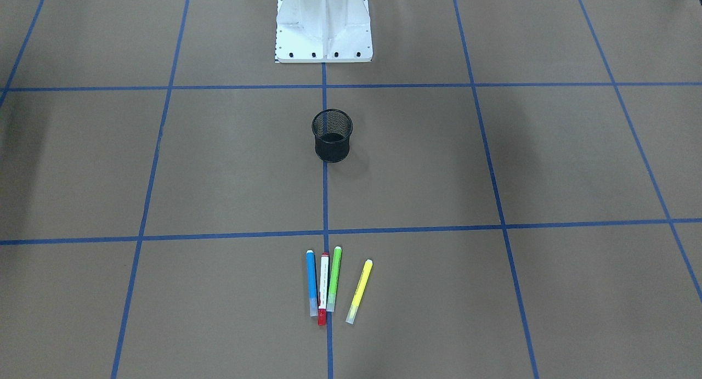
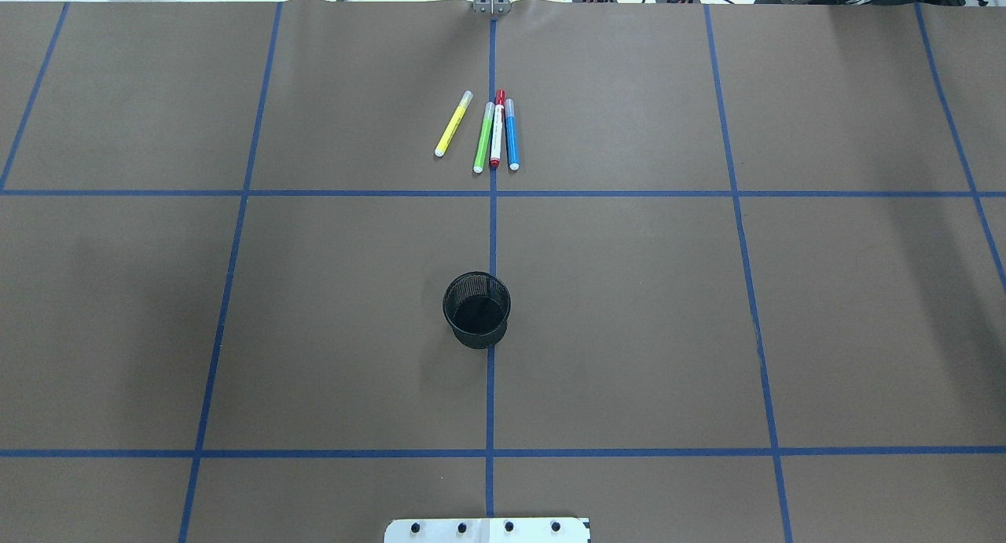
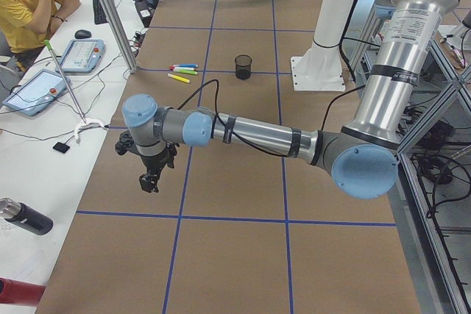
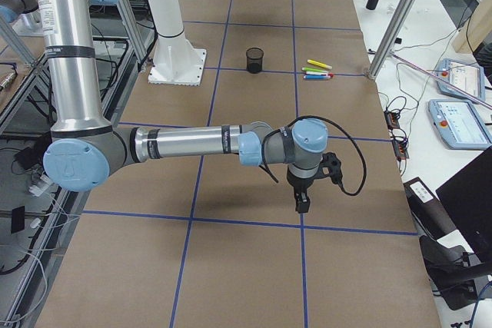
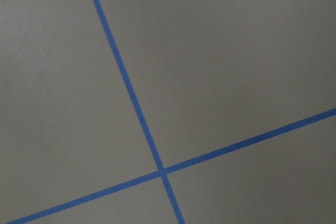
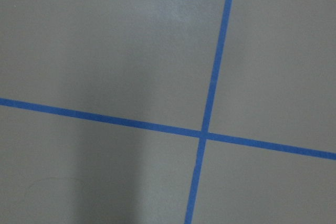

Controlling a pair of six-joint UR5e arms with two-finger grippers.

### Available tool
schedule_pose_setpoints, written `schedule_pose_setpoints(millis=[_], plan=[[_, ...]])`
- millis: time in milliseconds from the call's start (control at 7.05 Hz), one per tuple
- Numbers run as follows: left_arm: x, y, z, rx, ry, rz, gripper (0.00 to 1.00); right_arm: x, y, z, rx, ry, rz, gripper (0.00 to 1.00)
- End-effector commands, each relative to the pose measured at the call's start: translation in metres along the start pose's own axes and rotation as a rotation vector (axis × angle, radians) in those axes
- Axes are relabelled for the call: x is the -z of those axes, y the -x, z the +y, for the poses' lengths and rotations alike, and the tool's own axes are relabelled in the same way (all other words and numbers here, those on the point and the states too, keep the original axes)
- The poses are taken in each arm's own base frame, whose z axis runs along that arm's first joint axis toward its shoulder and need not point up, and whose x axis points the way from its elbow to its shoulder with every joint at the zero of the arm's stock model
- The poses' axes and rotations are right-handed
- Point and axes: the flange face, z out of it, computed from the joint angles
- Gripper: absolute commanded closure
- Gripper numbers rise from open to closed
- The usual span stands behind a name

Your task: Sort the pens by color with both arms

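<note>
Blue pen (image 2: 511, 134), red-capped pen (image 2: 497, 130) and green pen (image 2: 484, 137) lie packed side by side toward far edge of table (image 2: 629, 291), beyond cup (image 2: 477, 309). Yellow pen (image 2: 453, 123) just apart, left. Left gripper (image 3: 148, 182), right gripper (image 4: 301, 203) hover well away; both open. Risk: grasping packed pen likely drags neighbour.

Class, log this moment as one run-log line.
pens: four grouped, unsorted | mesh cup: empty | left gripper, right gripper: far from pens

A black mesh cup (image 2: 476, 310) stands upright on a blue tape line (image 2: 491, 236) of the brown tabletop (image 2: 629, 331), well apart from the left hand (image 3: 148, 184) and the right hand (image 4: 301, 206). A person in yellow (image 3: 29, 6) sits beyond the left hand.
</note>
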Motion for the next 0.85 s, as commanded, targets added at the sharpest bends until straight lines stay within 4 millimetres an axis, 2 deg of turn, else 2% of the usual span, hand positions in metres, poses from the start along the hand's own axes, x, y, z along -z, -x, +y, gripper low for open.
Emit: schedule_pose_setpoints(millis=[0, 142, 568, 710], plan=[[-0.01, 0.036, 0.041, 0.068, 0.015, 0.011, 0.01, 0.009, -0.028, 0.022, -0.037, 0.038, -0.01, 0.01], [-0.011, 0.04, 0.054, 0.095, -0.001, 0.068, 0.01, 0.007, -0.029, 0.022, -0.046, 0.041, -0.006, 0.01], [-0.007, 0.034, 0.051, 0.093, -0.016, 0.09, 0.01, 0.009, -0.028, 0.021, -0.059, 0.037, -0.005, 0.01], [0.002, 0.028, 0.049, 0.073, -0.035, 0.086, 0.01, 0.008, -0.027, 0.021, -0.062, 0.037, -0.004, 0.01]])
